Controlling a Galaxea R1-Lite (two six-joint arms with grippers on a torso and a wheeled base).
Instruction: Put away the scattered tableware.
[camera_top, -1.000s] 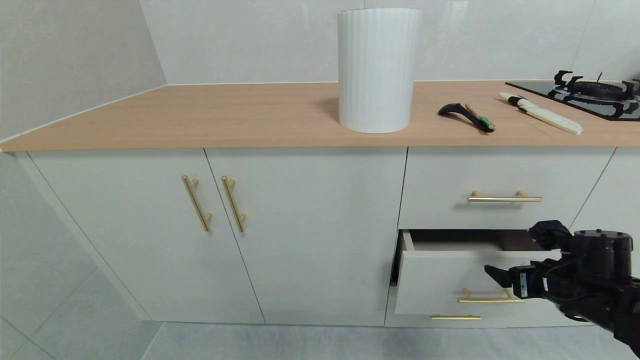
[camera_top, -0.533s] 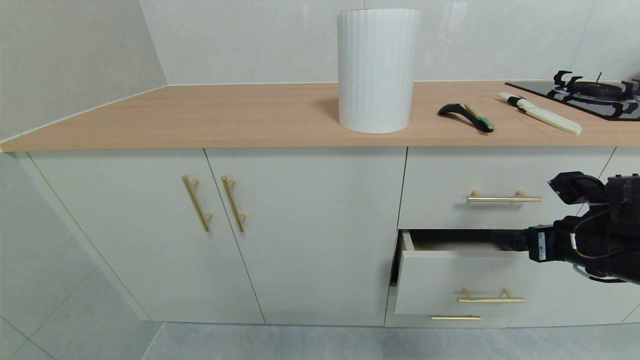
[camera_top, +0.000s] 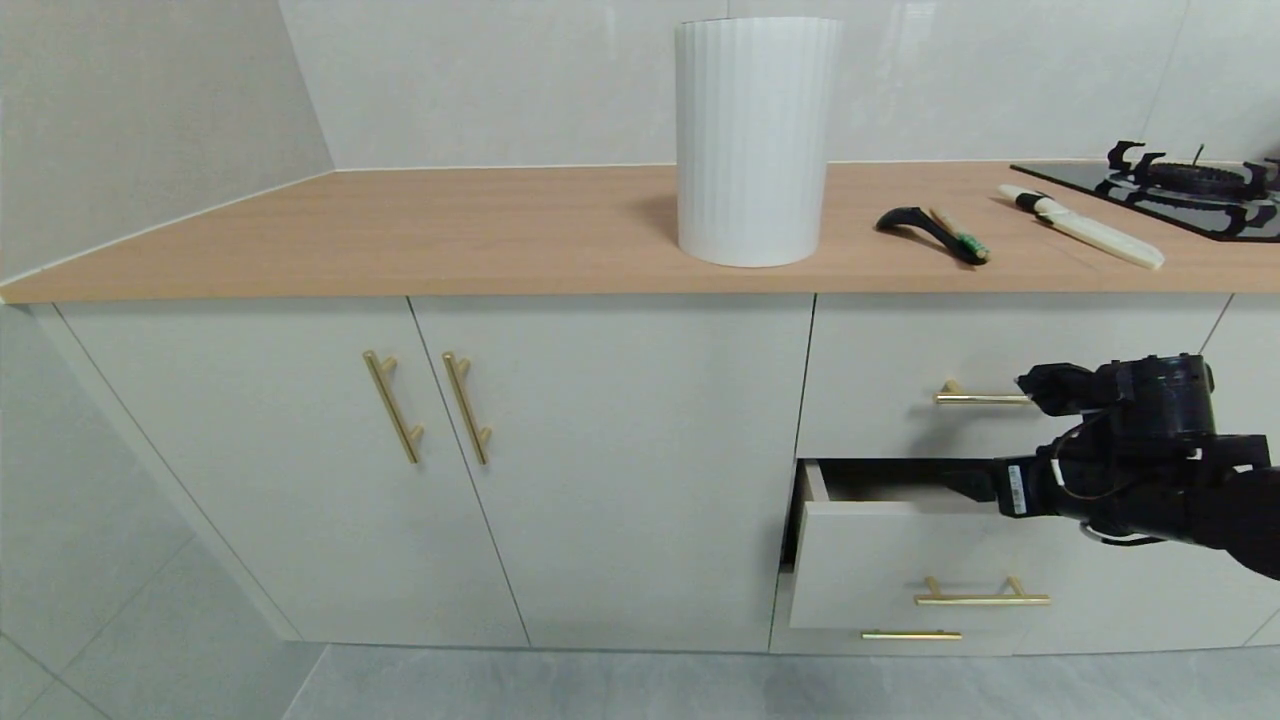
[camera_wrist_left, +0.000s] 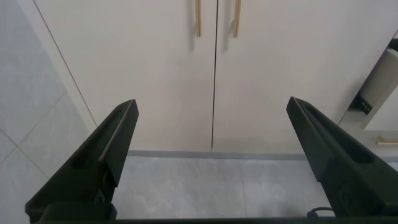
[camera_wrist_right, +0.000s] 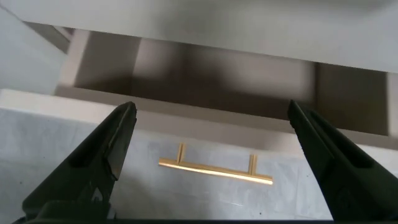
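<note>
My right gripper (camera_top: 995, 432) is open wide, just in front of the half-open drawer (camera_top: 870, 560). My left gripper (camera_wrist_left: 209, 106) is open too, low by the cupboard doors (camera_wrist_left: 280, 62). The white knife (camera_top: 1085, 228), black tool (camera_top: 925, 226) and green-tipped stick (camera_top: 962, 240) lie up on the counter (camera_top: 450, 230). I think nothing is put away yet.

We see a white ribbed canister (camera_top: 752, 140), a tan wood-grain bench (camera_top: 450, 230), a cream black-banded knife (camera_top: 1085, 228) and gold handles (camera_top: 466, 407).
</note>
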